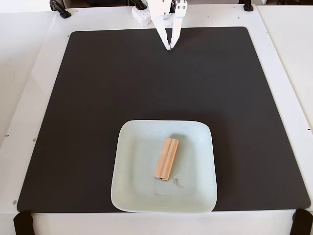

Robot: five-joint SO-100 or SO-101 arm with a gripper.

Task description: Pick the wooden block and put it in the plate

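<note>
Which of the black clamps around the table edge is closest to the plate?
The black clamps at the two bottom corners in the fixed view, about equally; the plate sits about midway between them, farther from the top ones.

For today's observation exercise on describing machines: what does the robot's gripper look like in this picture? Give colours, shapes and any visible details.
In the fixed view, the gripper is white plastic with two long, narrow fingers tapering to thin points. A small reddish spot shows at the tips. Its blocky white body at the picture's top edge has small dark screw dots. No cables or printed markings can be made out.
</note>
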